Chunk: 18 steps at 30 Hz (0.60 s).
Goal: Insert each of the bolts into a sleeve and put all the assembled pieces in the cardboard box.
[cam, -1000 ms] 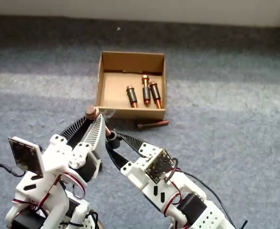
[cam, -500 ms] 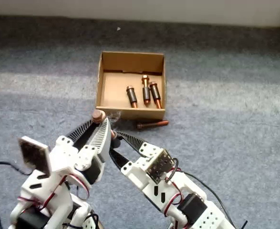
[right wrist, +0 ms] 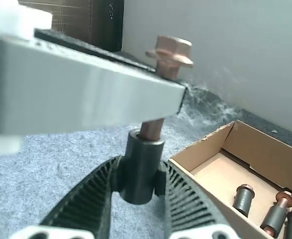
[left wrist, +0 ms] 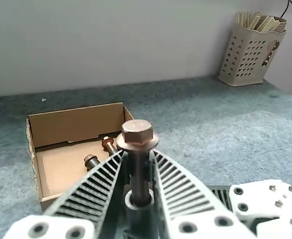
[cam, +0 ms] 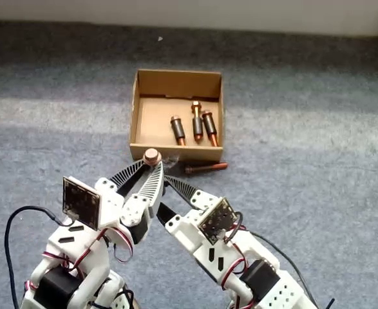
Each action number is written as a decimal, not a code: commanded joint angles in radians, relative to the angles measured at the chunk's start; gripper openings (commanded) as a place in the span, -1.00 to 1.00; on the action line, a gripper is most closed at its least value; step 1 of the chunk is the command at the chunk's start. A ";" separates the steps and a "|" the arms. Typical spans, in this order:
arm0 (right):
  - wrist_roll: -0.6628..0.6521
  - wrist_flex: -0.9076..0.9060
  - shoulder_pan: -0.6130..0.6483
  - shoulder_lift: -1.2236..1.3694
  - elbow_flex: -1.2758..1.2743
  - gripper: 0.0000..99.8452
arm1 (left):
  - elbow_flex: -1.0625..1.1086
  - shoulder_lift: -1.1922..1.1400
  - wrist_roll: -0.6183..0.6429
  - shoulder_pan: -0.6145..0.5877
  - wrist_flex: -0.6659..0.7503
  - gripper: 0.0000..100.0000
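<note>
Black and ribbed, our left gripper (left wrist: 137, 157) is clamped on the shank of a copper bolt (left wrist: 137, 135) and holds it upright, the hexagonal head standing clear above the fingertips. Directly under it our right gripper (right wrist: 138, 175) is closed around a dark sleeve (right wrist: 142, 164), also upright, and the bolt's lower end sits in the sleeve's mouth; we cannot tell how deep it goes. From above, the two grippers meet tip to tip, left (cam: 151, 170) over right (cam: 170, 188), with the bolt head (cam: 152, 156) on top. Just past the fingertips stands the box (cam: 136, 109), its near wall almost under the bolt head. Inside it, toward the side nearer the right gripper, lie three assembled pieces (cam: 197, 122) side by side. A loose bolt (cam: 206, 167) lies on the grey carpet (cam: 304, 129) against the outside of the box's near wall, just beyond the right gripper. Well beyond the box, a beige holder (left wrist: 252, 50) of sticks stands by the wall.
</note>
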<state>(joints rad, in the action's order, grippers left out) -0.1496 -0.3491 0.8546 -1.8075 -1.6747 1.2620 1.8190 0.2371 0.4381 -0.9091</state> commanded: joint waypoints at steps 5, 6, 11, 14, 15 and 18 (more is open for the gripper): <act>-0.006 0.031 -0.073 -0.015 -0.147 -0.99 | -0.018 0.005 -0.046 0.004 -0.052 -0.68; -0.006 0.031 -0.073 -0.015 -0.147 -0.99 | -0.018 0.005 -0.046 0.004 -0.054 -0.68; -0.006 0.031 -0.073 -0.015 -0.147 -0.99 | -0.024 0.005 -0.046 0.004 -0.058 -0.68; -0.006 0.030 -0.073 -0.012 -0.147 -0.99 | -0.045 0.005 -0.046 0.004 -0.087 -0.68; -0.006 0.030 -0.073 -0.007 -0.147 -0.99 | -0.061 0.005 -0.046 0.004 -0.098 -0.68; -0.006 0.012 -0.073 -0.008 -0.147 -0.99 | -0.116 0.005 -0.046 -0.012 -0.149 -0.68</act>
<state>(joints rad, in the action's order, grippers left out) -0.1511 -0.3491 0.7948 -1.8075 -1.6763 1.2421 1.8174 0.1987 0.4381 -1.0119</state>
